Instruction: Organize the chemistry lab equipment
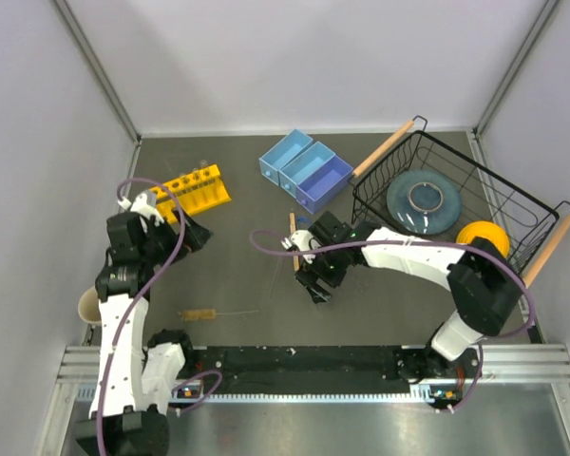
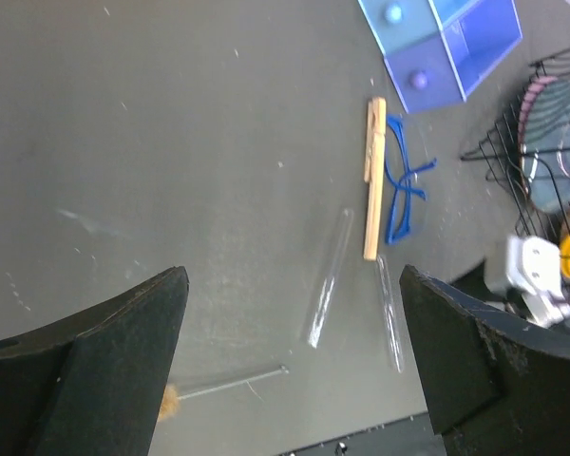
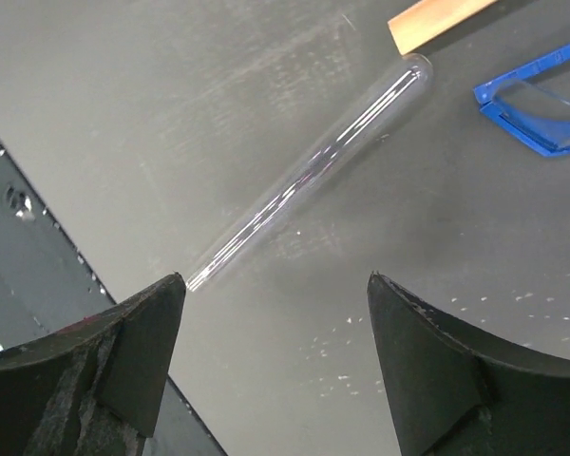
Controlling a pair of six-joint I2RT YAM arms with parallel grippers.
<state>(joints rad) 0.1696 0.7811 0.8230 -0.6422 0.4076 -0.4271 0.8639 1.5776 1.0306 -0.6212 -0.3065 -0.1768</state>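
Note:
Two clear glass tubes (image 2: 328, 280) (image 2: 389, 313) lie flat on the dark table, below a flat wooden stick (image 2: 373, 180) and blue-framed safety glasses (image 2: 404, 190). The wire-handled brush (image 1: 209, 313) lies nearer the front. My left gripper (image 2: 293, 275) hangs open and empty above the table, beside the yellow rack (image 1: 192, 190). My right gripper (image 3: 275, 280) is open just over one tube (image 3: 309, 176), whose open end lies close to its left fingertip (image 3: 171, 285). Nothing is between the jaws. The stick (image 3: 437, 21) and glasses (image 3: 541, 114) lie beyond.
Blue open boxes (image 1: 304, 169) stand at the back centre. A black wire basket (image 1: 522, 204) with wooden handles at the right holds a grey-blue plate (image 1: 423, 199) and a yellow bowl (image 1: 483, 237). A tan cup (image 1: 87, 306) sits at the left edge.

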